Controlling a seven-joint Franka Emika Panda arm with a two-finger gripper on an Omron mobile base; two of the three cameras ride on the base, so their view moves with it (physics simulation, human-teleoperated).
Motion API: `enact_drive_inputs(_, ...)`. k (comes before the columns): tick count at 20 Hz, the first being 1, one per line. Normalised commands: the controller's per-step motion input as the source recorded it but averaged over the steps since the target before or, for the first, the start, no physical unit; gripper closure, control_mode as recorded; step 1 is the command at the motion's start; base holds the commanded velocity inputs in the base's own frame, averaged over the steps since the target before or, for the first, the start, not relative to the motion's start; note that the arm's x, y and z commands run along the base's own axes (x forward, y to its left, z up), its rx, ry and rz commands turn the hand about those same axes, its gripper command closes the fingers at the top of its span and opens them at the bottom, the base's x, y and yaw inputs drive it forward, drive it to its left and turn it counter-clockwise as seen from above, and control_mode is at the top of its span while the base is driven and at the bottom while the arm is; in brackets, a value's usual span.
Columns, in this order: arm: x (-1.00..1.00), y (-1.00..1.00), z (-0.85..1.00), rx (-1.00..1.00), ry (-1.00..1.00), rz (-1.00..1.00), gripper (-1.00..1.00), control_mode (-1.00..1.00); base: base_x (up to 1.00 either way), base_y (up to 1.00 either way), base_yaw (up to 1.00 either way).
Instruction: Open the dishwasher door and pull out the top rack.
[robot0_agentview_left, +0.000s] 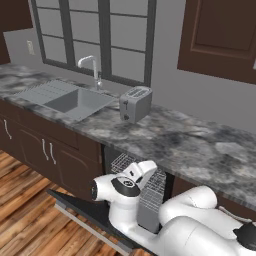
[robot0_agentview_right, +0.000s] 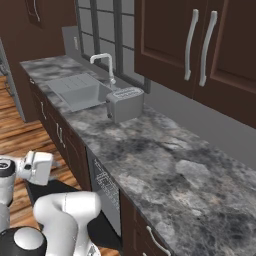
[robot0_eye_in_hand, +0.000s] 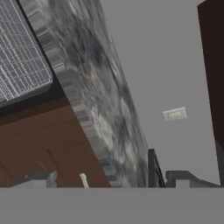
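On the counter (robot0_agentview_left: 200, 145): one toaster (robot0_agentview_left: 135, 103), one sink (robot0_agentview_left: 65, 97), one tap (robot0_agentview_left: 90, 67). Below: one open dishwasher door (robot0_agentview_left: 85, 207), one wire rack (robot0_agentview_left: 150, 187), perhaps more hidden. One wall socket (robot0_eye_in_hand: 174, 114), upper cabinet doors (robot0_agentview_right: 200, 45) two.

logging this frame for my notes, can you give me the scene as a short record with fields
dishwasher door: open, folded down flat over the wood floor
top rack: wire grid visible in the dishwasher opening under the counter; how far out it sits is hard to judge
arm: bent low in front of the opening
claw: tips point toward the grey wall and counter edge; open or shut unclear
counter: grey marbled top
toaster: on the counter beside the sink
sink: faucet behind it, below the window
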Motion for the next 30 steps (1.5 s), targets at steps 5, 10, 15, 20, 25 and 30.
enact_drive_inputs(5, 0.17, -0.21, -0.4, 0.09, 0.06, 0.0, -1.0, -1.0, 0.0, 0.0, 0.0)
enact_drive_inputs(10, 0.2, -0.01, -0.36, 0.02, 0.04, 0.0, -1.0, -1.0, 0.0, 0.0, 0.0)
enact_drive_inputs(15, 0.22, 0.0, -0.39, 0.0, 0.0, 0.01, -1.0, -1.0, 0.0, 0.0, 0.0)
enact_drive_inputs(20, 0.31, 0.0, -0.34, 0.0, 0.02, 0.03, -1.0, -1.0, 0.0, 0.0, 0.0)
enact_drive_inputs(25, 0.37, 0.01, -0.27, 0.0, 0.03, 0.0, -1.0, -1.0, 0.0, 0.0, 0.0)
enact_drive_inputs(30, 0.33, 0.0, -0.32, 0.0, 0.03, 0.0, -1.0, -1.0, 0.0, 0.0, 0.0)
